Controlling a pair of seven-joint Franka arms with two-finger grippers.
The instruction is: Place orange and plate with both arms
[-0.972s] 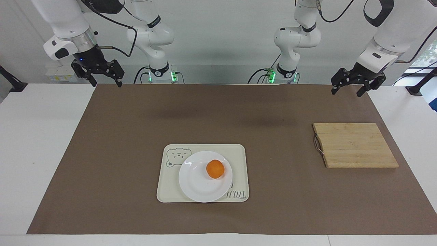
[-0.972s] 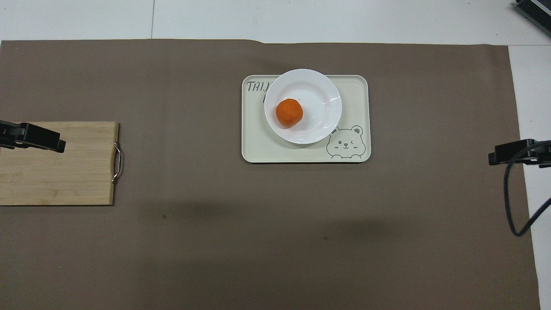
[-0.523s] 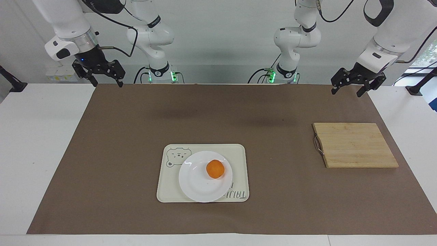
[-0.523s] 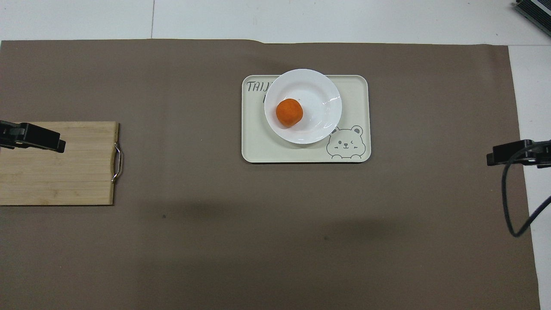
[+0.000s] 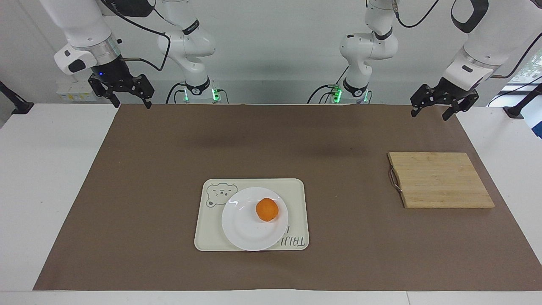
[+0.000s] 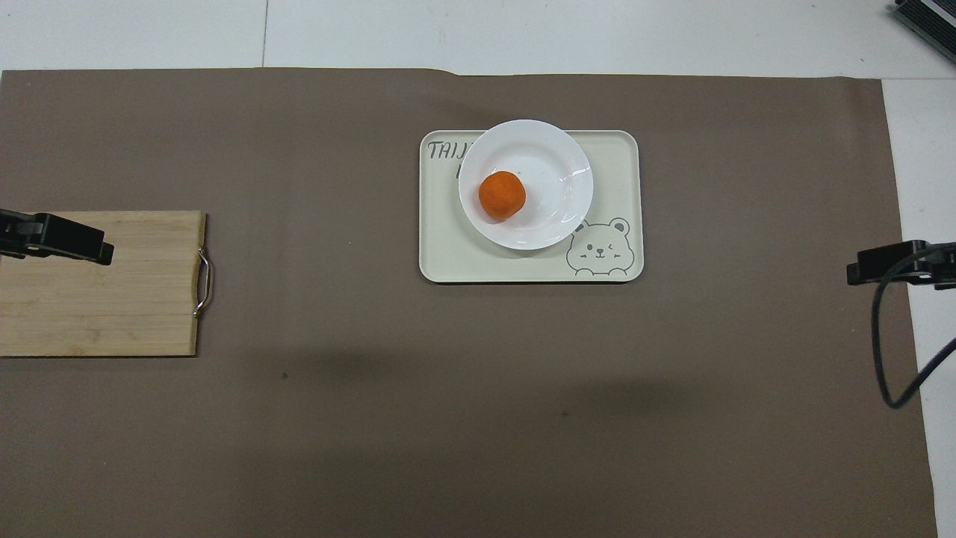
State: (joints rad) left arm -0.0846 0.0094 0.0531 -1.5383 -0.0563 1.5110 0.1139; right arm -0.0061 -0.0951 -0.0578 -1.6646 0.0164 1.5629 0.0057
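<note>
At the bench (image 5: 51,178) corner by the right arm's base, the right pincer (image 5: 130,103) hangs spread wide, empty. Mid-mat (image 5: 169,148), toward the edge farthest from the robots, a bear-printed tray (image 5: 296,190) lettered "TAIJ…" carries the plate (image 5: 245,228), the orange (image 5: 267,209) on it. Above the cutting board (image 5: 440,180) corner, the left pincer (image 5: 430,113) likewise gapes empty.

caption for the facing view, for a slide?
Orange on white plate on bear tray; left gripper and right gripper open, raised.
</note>
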